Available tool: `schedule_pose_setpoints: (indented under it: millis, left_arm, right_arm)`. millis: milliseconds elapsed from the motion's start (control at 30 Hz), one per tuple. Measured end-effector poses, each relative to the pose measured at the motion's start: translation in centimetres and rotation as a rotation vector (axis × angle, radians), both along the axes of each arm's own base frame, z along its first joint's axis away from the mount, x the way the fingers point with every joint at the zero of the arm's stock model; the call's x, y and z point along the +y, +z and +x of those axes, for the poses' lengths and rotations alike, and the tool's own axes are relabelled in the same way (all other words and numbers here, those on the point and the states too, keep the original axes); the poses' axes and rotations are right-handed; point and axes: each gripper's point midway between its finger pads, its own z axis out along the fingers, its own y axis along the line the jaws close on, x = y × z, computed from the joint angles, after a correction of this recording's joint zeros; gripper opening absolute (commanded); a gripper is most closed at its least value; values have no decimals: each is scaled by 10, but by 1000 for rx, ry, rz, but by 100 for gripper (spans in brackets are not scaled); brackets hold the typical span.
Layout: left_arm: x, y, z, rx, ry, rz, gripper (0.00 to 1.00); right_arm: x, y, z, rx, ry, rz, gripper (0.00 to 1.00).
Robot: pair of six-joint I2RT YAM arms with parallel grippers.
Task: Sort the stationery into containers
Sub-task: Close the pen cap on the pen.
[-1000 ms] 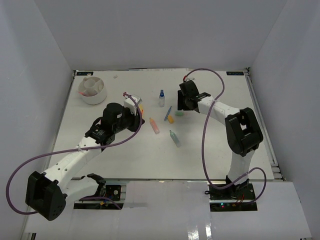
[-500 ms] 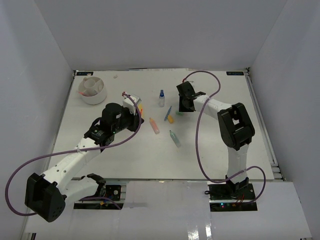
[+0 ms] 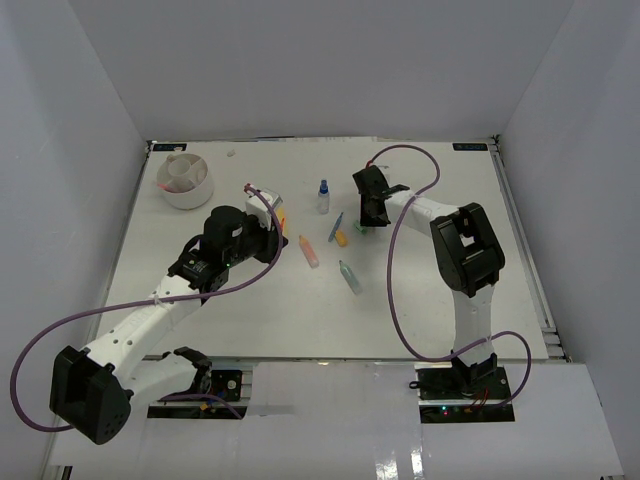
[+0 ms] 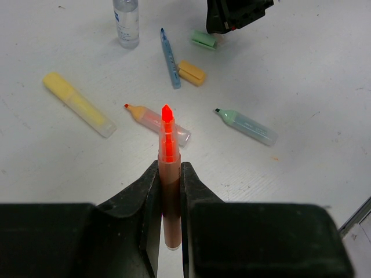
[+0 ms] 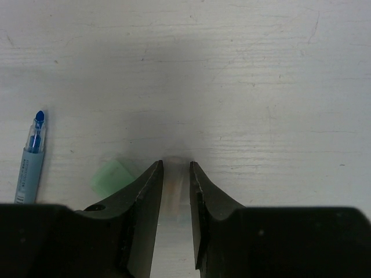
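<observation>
My left gripper (image 4: 168, 168) is shut on an orange marker (image 4: 167, 152) with a bright red tip, held above the table (image 3: 230, 300). Below it lie a yellow marker (image 4: 79, 104), a pink marker (image 4: 156, 120), a teal marker (image 4: 246, 126), a blue pen (image 4: 169, 57), a yellow-orange marker cap and a blue-capped bottle (image 3: 323, 197). My right gripper (image 5: 175, 165) is down at the table beside a green marker cap, its jaws closed against a small translucent item (image 5: 175, 188). The white divided tub (image 3: 187, 180) stands at the far left.
White walls enclose the table on three sides. The blue pen (image 5: 30, 159) lies left of my right gripper. A purple cable (image 3: 405, 260) loops off the right arm above the table.
The right gripper has lowered and shifted slightly left, and its jaws have closed in on the translucent item. The left arm with the orange marker has barely moved.
</observation>
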Motion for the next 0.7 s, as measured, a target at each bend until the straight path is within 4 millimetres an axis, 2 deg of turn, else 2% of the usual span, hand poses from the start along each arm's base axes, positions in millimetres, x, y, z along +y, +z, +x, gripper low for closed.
schedule_pose_setpoints:
  millis: [33, 167, 333, 433, 533, 600, 700]
  left_arm:
    - [0, 0, 0, 0, 0, 0, 0]
    - [0, 0, 0, 0, -1, -1, 0]
    - [-3, 1, -3, 4, -24, -10, 0]
    - [-10, 4, -7, 1, -64, -32, 0]
    - [-20, 12, -13, -11, -132, -74, 0]
    - [-28, 19, -18, -21, -182, -107, 0]
    - [-40, 30, -26, -36, -265, -155, 0]
  right_arm:
    - [0, 0, 0, 0, -1, -2, 23]
    - [-1, 0, 0, -2, -1, -7, 11]
    - [-1, 4, 0, -9, 5, -5, 8]
    - [-2, 19, -7, -43, 37, 22, 8]
    - [2, 62, -18, -148, 95, 97, 8]
    - [8, 105, -27, -264, 149, 178, 8]
    - [24, 185, -42, -496, 261, 334, 8]
